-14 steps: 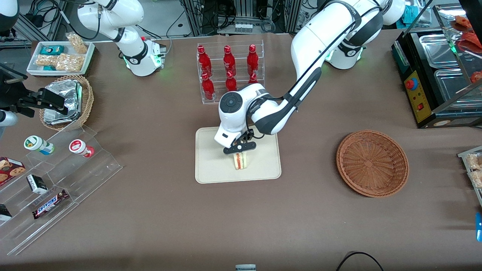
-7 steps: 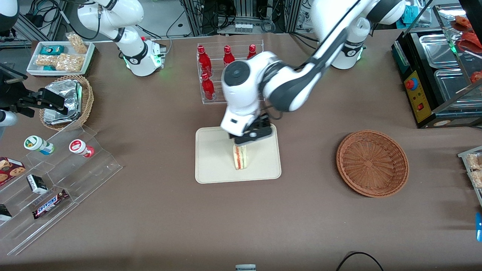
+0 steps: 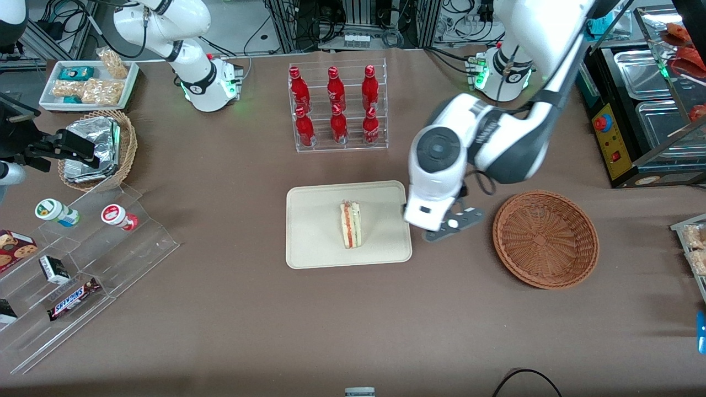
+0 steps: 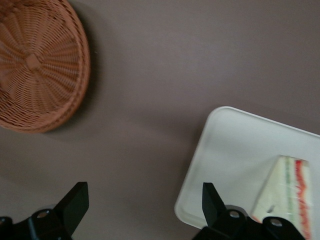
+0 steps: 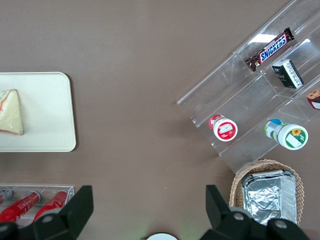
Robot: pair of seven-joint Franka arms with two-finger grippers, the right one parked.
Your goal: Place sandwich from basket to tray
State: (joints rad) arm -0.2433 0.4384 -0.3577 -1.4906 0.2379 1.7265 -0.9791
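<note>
The sandwich (image 3: 350,224) (image 4: 286,195) (image 5: 11,112), a white wedge with red and green filling along its edge, stands on the cream tray (image 3: 314,242) (image 4: 235,150) (image 5: 50,110). The reddish-brown wicker basket (image 3: 545,238) (image 4: 35,65) holds nothing. My left gripper (image 3: 453,225) (image 4: 145,200) hangs open above the bare tablecloth between the tray and the basket, with nothing between its fingers.
A clear rack of red bottles (image 3: 337,105) stands farther from the front camera than the tray. Toward the parked arm's end are a tan basket with foil packs (image 3: 96,149), a white snack tray (image 3: 88,84) and a clear stepped shelf (image 3: 83,264). A black appliance (image 3: 640,110) sits at the working arm's end.
My gripper let go of the sandwich on the tray, rose, and swung sideways toward the basket. The sandwich stays where it was set.
</note>
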